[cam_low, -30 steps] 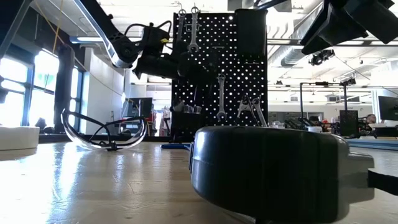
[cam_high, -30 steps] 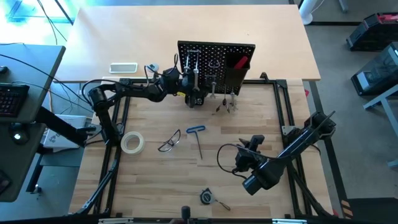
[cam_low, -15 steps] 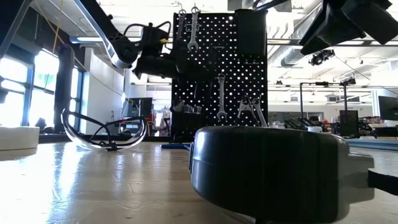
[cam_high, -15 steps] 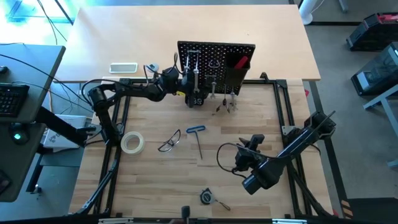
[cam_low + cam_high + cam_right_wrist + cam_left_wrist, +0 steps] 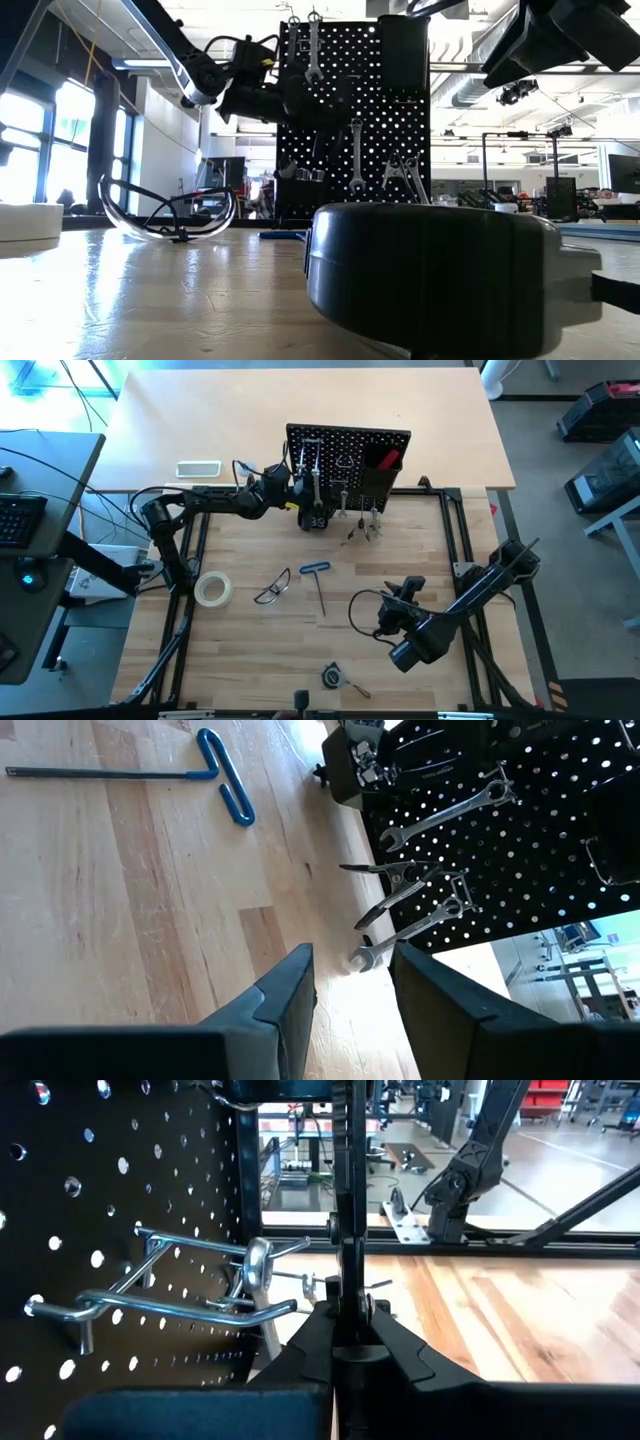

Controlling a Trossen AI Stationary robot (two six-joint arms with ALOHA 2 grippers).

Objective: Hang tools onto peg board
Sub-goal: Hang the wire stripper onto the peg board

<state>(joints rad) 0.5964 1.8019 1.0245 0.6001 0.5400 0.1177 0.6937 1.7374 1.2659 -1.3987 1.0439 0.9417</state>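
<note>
While its jaws pinch a thin dark tool against the peg board (image 5: 348,448) beside hung wrenches (image 5: 356,152), the left gripper (image 5: 318,518) hovers there, and the right gripper (image 5: 405,592), jaws spread, waits over the desk (image 5: 250,640) near the hex key (image 5: 317,582).

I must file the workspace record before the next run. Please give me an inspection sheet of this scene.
Surface: wooden table, no spill seen.
Job's things: peg board upright with wrenches hung; tape roll, glasses and blue-handled hex key lie on the table.
Clutter: tape measure near the front edge; white tray behind.
Grippers: left gripper shut on a thin dark tool at the board; right gripper open, empty.
Cables: black cable looped beside the right arm.
Surroundings: desk with keyboard.
</note>
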